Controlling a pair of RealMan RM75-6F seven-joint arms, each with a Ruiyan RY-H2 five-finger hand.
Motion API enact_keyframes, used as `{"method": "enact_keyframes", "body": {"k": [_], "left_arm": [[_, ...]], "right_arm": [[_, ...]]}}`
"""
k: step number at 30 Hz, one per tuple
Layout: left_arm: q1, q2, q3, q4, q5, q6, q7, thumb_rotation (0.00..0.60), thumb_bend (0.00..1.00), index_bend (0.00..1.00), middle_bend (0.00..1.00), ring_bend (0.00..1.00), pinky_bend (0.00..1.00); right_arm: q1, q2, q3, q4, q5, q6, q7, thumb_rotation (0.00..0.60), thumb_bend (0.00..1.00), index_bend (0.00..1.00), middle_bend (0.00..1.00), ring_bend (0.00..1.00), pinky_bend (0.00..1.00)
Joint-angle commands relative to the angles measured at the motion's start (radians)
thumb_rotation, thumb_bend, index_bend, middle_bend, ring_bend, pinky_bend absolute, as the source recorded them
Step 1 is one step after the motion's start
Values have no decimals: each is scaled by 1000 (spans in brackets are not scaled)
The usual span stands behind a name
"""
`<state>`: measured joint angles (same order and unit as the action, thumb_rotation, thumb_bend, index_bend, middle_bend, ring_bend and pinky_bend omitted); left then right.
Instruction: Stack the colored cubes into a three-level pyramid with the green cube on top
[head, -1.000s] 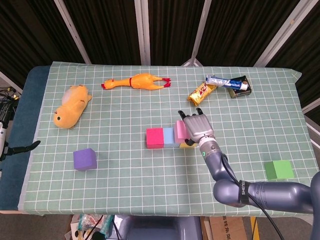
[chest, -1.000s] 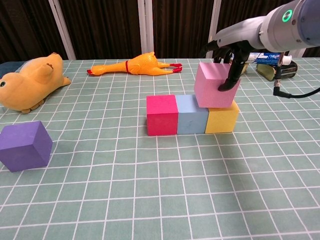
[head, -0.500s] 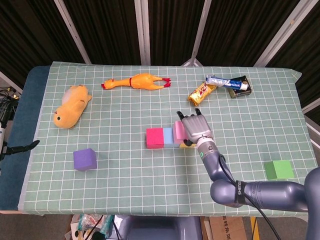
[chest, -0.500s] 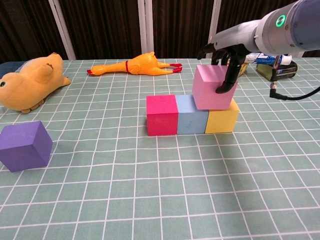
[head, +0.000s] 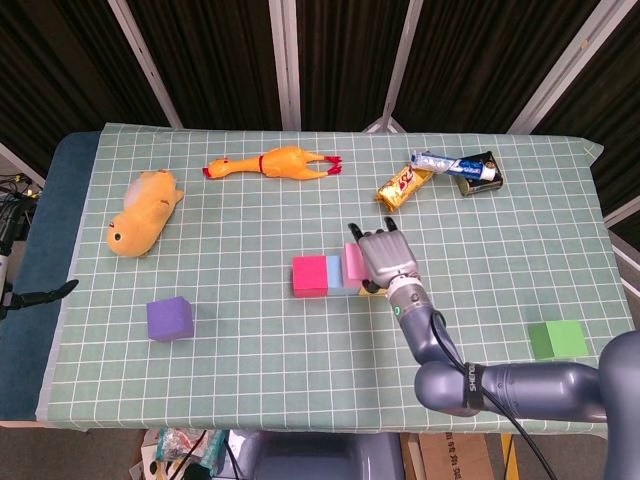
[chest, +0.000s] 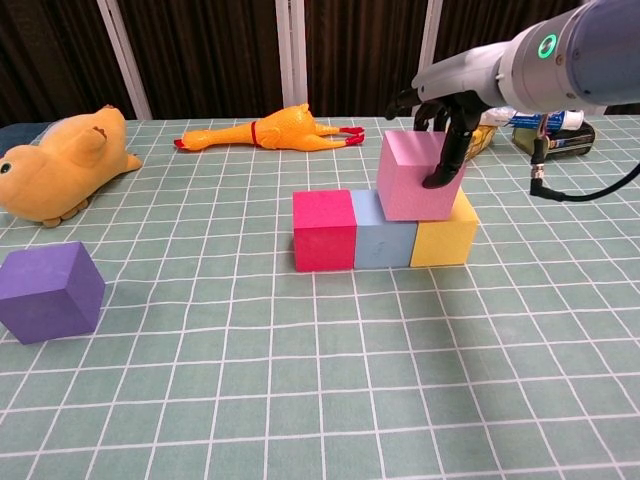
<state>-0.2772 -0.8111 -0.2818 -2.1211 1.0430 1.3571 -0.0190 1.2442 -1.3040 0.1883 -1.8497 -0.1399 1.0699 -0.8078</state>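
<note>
Chest view, my right hand (chest: 441, 125) clamped over the pink cube (chest: 417, 177): fingers are at its far side and the thumb on its near face, so I read it as gripping the block. Pink cube: pale matte pink with sharp edges, its bottom over the seam between the light blue cube (chest: 385, 229) and the yellow cube (chest: 444, 232), slightly tilted; whether it rests fully on them I cannot tell. Base row, left to right in this view: magenta cube (chest: 324, 230), light blue cube, yellow cube, all touching in a straight line on the green checked tablecloth (chest: 300, 380). Purple cube (chest: 50, 291): alone, well apart at the near left. Green cube (head: 557, 340): seen only in the head view, solid green, sitting near the table's right edge, well apart from the row. In the head view my right hand (head: 384, 258) covers most of the pink cube (head: 351, 262) and hides the yellow one. My left hand shows only at the left edge of the head view.

Other items along the far side: orange plush toy (chest: 55, 167) at left, rubber chicken (chest: 270, 132) lying flat at centre, and, in the head view, a gold snack packet (head: 403, 185), a toothpaste tube (head: 455, 165) and a dark tin (head: 479, 178) grouped at the right.
</note>
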Motion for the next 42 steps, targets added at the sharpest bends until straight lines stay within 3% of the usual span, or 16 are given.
{"method": "enact_keyframes", "body": {"k": [1,42], "left_arm": [[1,1,0,-1,2,1,-3,600,71,0,38,16,73],[2,9,2,-2,7,-4,-21,600,71,0,38,16,73]], "right_arm": [[2,-4,-3,2,1,1,-5,600,346,0,346,276,0],[7,-37,-2,23,12,31,-52,600,346,0,346,276,0]]}}
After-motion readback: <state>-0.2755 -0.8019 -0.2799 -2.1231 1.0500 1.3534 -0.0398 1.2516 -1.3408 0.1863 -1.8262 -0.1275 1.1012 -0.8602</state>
